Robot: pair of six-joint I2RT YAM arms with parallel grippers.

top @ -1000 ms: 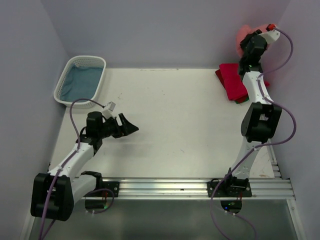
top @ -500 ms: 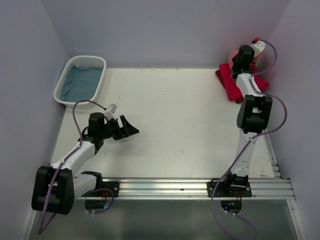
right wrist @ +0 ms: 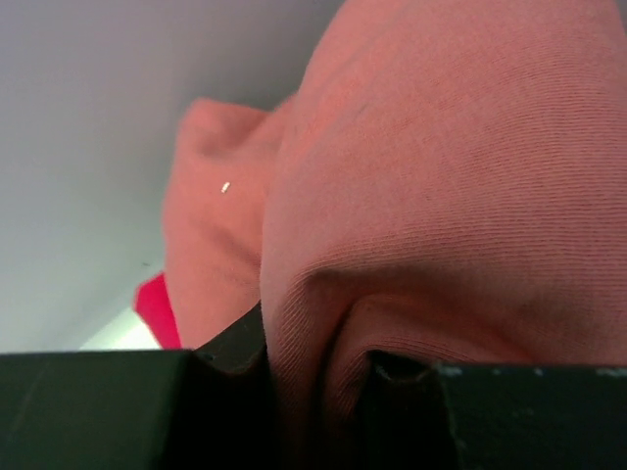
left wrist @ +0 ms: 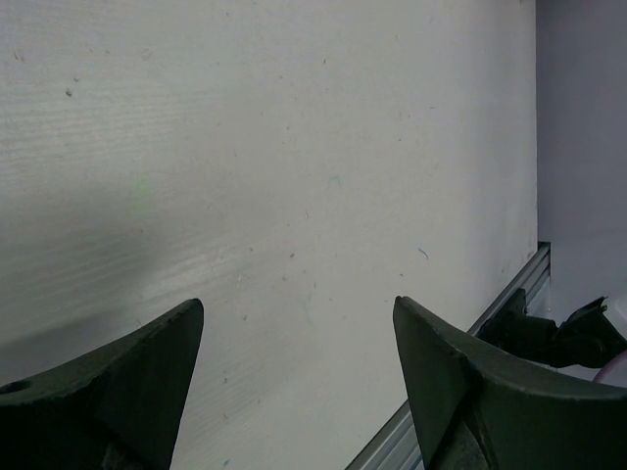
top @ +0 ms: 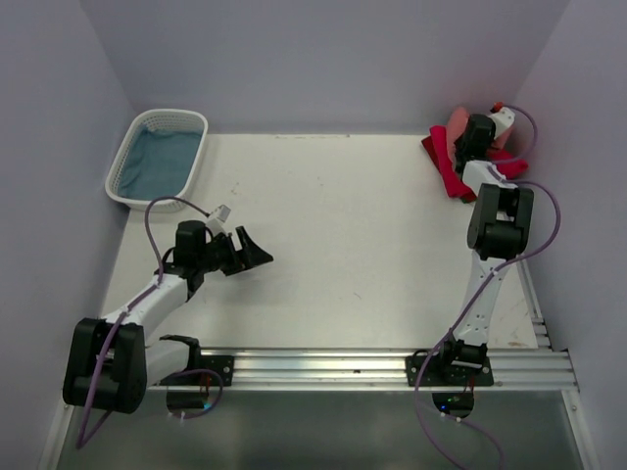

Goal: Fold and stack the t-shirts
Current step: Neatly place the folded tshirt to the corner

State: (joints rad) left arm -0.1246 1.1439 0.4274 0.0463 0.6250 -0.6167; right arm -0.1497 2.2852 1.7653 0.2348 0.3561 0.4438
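A folded crimson-pink t-shirt (top: pixel 449 163) lies at the table's far right corner, also a red sliver in the right wrist view (right wrist: pixel 155 311). My right gripper (top: pixel 477 134) is low over it, shut on a bunched fold of the salmon-red t-shirt (top: pixel 460 115), which fills the right wrist view (right wrist: pixel 441 196) and is pinched between the black fingers (right wrist: pixel 230 348). My left gripper (top: pixel 250 249) is open and empty over bare table at the near left; its two fingers (left wrist: pixel 127 372) stand wide apart. The green t-shirt is just an edge under the crimson-pink one.
A white lattice basket (top: pixel 125 166) with blue-teal cloth (top: pixel 157 161) inside stands at the far left corner. The aluminium rail (top: pixel 382 364) runs along the near edge, also in the left wrist view (left wrist: pixel 514 294). Purple walls close the back and sides.
My right gripper has come down from high near the back wall, carrying the salmon-red t-shirt onto the crimson-pink one. The left gripper has barely moved.
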